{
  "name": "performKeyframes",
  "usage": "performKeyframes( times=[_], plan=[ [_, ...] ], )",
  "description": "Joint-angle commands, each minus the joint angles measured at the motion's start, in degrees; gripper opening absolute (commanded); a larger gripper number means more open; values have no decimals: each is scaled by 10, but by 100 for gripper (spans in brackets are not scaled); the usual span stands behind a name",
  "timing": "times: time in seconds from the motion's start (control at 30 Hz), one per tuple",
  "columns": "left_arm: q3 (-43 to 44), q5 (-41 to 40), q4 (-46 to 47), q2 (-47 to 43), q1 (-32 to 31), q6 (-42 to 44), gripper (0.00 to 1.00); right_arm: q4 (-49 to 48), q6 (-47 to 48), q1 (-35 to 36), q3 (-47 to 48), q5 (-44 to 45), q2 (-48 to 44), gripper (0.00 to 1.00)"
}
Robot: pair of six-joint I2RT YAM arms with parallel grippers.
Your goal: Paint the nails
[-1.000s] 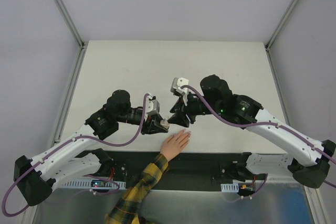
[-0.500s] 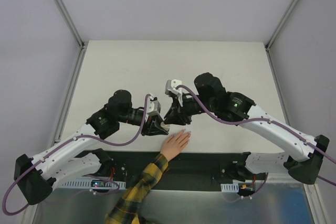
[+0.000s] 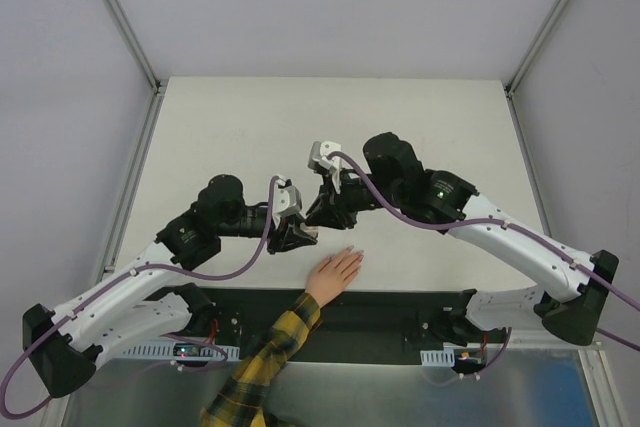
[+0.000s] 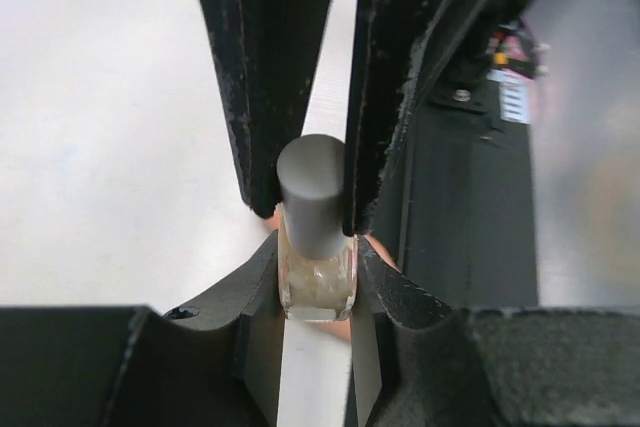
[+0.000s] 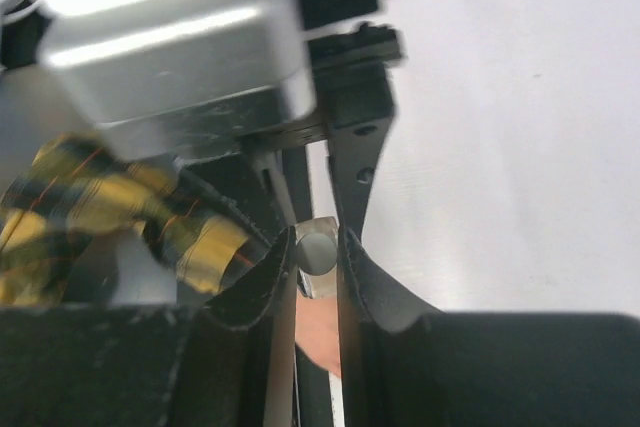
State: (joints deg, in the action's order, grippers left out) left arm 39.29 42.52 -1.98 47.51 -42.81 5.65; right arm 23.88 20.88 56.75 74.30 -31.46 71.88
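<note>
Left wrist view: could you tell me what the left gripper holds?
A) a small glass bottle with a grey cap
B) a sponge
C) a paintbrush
A: the left gripper is shut on the small glass bottle, its grey cap pinched by the right gripper.

A pale cream table (image 3: 400, 117) lies flat beneath the left pincer (image 3: 306, 237) and the right pincer (image 3: 320, 217) and spreads far beyond them to a plain grey back wall (image 3: 330, 7). A grey left wall (image 3: 50, 147) stands well left of the left pincer, and a grey right wall (image 3: 600, 167) well right of the right pincer. Beyond both pincers, a left post (image 3: 118, 15) and a right post (image 3: 557, 15) of metal slant away from the table's far corners. Nearer than the pincers, a black strip (image 3: 390, 307) edges the table, then a dull metal shelf (image 3: 380, 387). The light is soft and even.
</note>
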Motion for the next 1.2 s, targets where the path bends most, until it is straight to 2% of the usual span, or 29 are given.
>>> performKeyframes(
  times=[0.0,0.03,0.07,0.1,0.17,0.23,0.3,0.43,0.5,0.53,0.57,0.6,0.7,0.8,0.83,0.87,0.97,1.17],
  plan=[
    [6,-228,54,-32,4,22,0,-17,-102,40,-14,140,-3,1],
    [5,-257,54,-32,4,23,0,-16,-123,73,-6,210,4,1],
    [6,-306,53,-31,4,22,0,-9,-159,99,0,470,10,1],
    [5,-328,52,-31,4,21,0,51,-281,129,11,621,15,1],
    [5,-349,51,-34,4,25,0,57,-343,197,21,786,37,0],
    [3,-344,51,-43,4,27,0,68,-384,219,44,813,61,0],
    [-4,-329,59,-51,4,29,0,62,-387,222,60,798,77,0],
    [-5,-294,61,-56,4,39,0,37,-343,203,43,753,47,0],
    [-3,-276,61,-55,4,40,0,12,-321,190,21,681,12,7],
    [-3,-250,61,-56,4,40,0,6,-293,177,16,632,-3,22],
    [-3,-233,61,-56,4,41,0,-3,-279,168,11,601,-14,31],
    [-1,-220,61,-55,4,41,0,-3,-260,161,8,570,-33,49],
    [1,-163,61,-51,4,37,0,12,-185,138,15,462,-52,66],
    [5,-93,61,-38,4,31,0,45,-134,123,34,386,-57,72],
    [6,-77,61,-36,4,28,0,49,-120,110,36,352,-58,72],
    [8,-40,61,-34,4,26,0,50,-109,104,35,273,-58,72],
    [12,19,62,-25,4,20,0,49,-66,86,30,180,-53,71],
    [14,57,62,-9,4,13,0,50,-28,60,31,156,-42,55]
  ],
)
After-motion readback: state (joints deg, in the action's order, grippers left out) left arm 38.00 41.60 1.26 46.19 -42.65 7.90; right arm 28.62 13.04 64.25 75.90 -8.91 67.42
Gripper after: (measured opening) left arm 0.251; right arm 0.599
